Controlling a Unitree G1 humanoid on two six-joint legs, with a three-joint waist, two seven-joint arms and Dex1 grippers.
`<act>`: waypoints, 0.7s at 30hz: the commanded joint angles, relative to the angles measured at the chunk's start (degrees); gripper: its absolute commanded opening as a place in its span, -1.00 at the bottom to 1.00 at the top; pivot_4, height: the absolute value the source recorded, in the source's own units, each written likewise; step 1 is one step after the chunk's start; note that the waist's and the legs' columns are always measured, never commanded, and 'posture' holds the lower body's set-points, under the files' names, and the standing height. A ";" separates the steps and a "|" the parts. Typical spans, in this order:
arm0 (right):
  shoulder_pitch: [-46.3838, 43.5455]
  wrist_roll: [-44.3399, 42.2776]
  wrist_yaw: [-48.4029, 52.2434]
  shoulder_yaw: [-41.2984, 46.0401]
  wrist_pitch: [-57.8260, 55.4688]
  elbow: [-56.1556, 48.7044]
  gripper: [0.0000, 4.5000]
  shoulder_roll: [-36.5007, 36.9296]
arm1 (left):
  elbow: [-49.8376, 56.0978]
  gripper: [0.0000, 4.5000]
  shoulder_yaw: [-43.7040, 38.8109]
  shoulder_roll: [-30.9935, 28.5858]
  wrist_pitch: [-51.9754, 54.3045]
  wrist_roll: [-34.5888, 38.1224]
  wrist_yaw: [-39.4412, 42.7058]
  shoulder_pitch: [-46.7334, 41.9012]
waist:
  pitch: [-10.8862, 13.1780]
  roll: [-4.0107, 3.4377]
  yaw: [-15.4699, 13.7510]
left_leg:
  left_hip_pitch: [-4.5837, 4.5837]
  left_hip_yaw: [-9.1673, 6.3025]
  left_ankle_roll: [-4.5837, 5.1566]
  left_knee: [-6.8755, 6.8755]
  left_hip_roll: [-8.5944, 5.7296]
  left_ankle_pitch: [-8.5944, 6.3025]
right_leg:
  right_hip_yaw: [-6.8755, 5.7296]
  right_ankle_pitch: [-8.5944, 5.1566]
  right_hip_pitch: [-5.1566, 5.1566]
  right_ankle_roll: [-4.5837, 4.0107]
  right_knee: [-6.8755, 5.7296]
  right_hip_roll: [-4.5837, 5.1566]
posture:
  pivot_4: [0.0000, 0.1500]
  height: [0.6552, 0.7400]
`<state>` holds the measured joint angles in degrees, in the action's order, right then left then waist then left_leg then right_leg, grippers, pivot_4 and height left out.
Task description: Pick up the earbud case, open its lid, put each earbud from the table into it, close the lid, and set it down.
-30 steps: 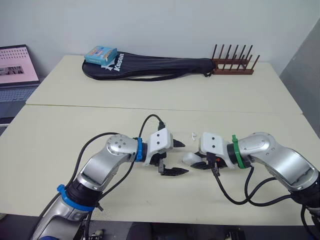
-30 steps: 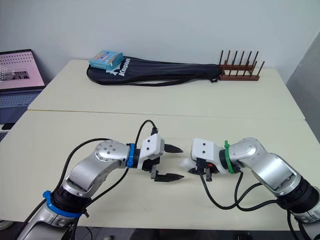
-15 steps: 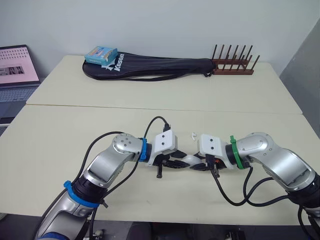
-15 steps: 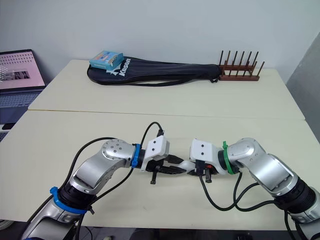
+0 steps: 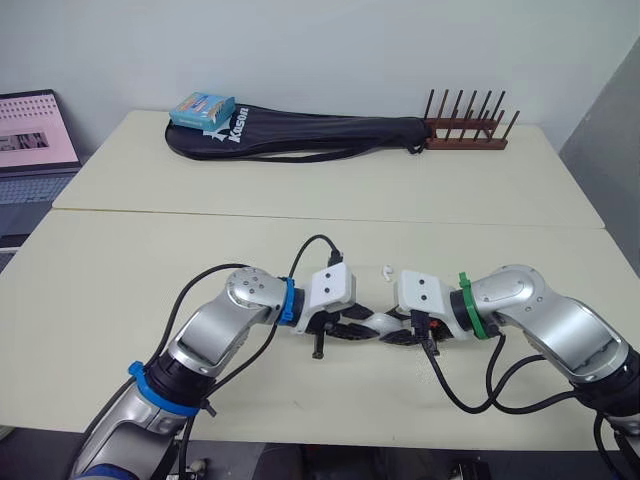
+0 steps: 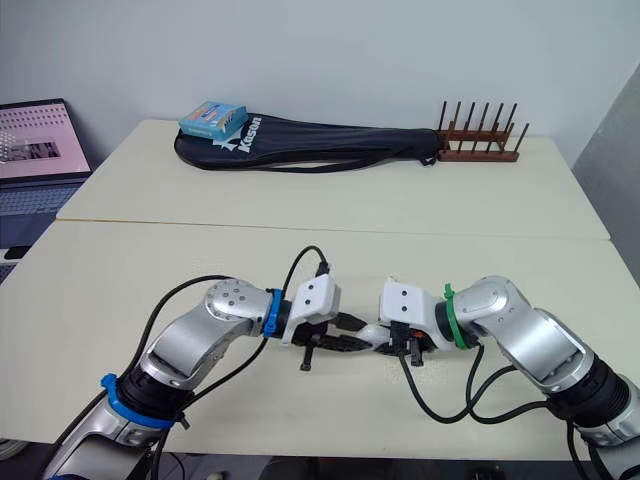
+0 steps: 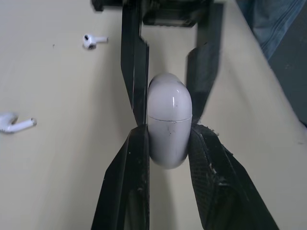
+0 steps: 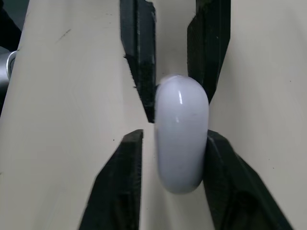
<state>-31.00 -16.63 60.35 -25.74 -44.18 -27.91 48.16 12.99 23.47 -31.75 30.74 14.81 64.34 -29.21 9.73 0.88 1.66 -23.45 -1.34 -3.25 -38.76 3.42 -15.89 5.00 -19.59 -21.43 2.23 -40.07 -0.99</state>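
Case pinched in left claw, right claw just opening off it

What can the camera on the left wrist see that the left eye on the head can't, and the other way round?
Left wrist view: both earbuds on the table, plus the shut lid seam on the earbud case. Left eye view: one earbud, plus the racket bag, blue box, wooden rack and laptop. Shared: the case clamped in left pincer and right pincer loosening around it.
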 commanded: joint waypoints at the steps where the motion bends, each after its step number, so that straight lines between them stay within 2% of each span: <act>1: -1.45 -0.09 2.45 2.65 1.59 -2.19 0.26 2.29 | 0.89 -0.66 -0.77 -0.44 -0.22 0.16 -0.39 1.06 | 0.00 0.00 0.00 | 0.00 0.00 0.00 0.00 0.00 0.00 | 0.00 0.00 0.00 0.00 0.00 0.00 | 1.00 0.70; 2: -1.27 -0.46 3.22 3.45 1.83 -2.44 0.42 3.23 | 0.88 -0.66 -1.55 -0.45 0.08 0.61 -0.77 1.76 | 0.00 0.00 0.00 | 0.00 0.00 0.00 0.00 0.00 0.00 | 0.00 0.00 0.00 0.00 0.00 0.01 | 1.00 0.70; 3: -1.12 -0.61 3.85 4.45 2.46 -2.45 0.44 4.23 | 0.71 -0.66 -2.60 -0.52 -0.37 1.02 -1.17 2.85 | 0.00 0.00 0.00 | 0.00 0.01 0.00 0.00 -0.01 0.00 | 0.01 0.00 0.01 0.00 0.01 0.02 | 1.00 0.70; 6: -0.91 -0.52 4.75 7.48 5.57 -1.87 0.44 6.08 | 0.15 -0.66 -6.42 0.10 -3.45 3.20 -1.97 6.88 | 0.00 0.00 0.00 | 0.00 0.01 0.00 0.00 0.01 0.00 | 0.00 0.00 0.00 0.00 0.00 0.03 | 1.00 0.70; 9: -1.38 -3.33 4.27 11.67 6.57 -2.90 0.44 4.70 | 0.48 -0.66 -12.57 5.00 -7.75 9.20 -3.36 12.75 | 0.00 -0.01 0.04 | 0.01 -0.01 0.00 0.00 0.05 0.00 | -0.02 0.00 0.00 0.00 -0.04 0.03 | 1.00 0.70; 11: -2.14 -5.14 3.25 13.15 4.75 -4.23 0.44 3.08 | 0.62 -0.66 -14.78 7.67 -10.56 10.70 -4.37 15.81 | 0.00 -0.01 0.01 | 0.02 -0.02 0.00 -0.01 0.08 0.00 | -0.03 0.00 0.02 0.00 -0.05 0.07 | 1.00 0.70; 14: -2.81 -5.03 2.34 12.72 4.01 -4.85 0.44 1.82 | 0.19 -0.66 -14.18 8.09 -14.96 8.24 -4.64 18.03 | 0.00 -0.01 0.00 | 0.02 -0.04 0.00 -0.05 0.04 0.00 | -0.02 0.01 0.05 -0.01 -0.08 0.07 | 1.00 0.70; 21: -4.14 -0.48 1.21 8.05 6.66 -1.14 0.44 -1.22 | 1.15 -0.66 -13.11 10.26 -18.32 8.24 -6.40 17.43 | 0.00 -0.01 -0.09 | 0.04 0.01 0.00 -0.10 -0.03 0.00 | 0.00 0.04 0.08 -0.03 -0.07 0.08 | 1.00 0.70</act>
<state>-33.88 -18.16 61.86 -17.55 -38.96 -29.08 47.01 12.44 10.35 -21.81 13.78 22.55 58.04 -11.11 9.73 0.88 1.57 -23.41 -1.33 -3.25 -38.86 3.38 -15.88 4.99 -19.55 -21.36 2.20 -40.14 -0.91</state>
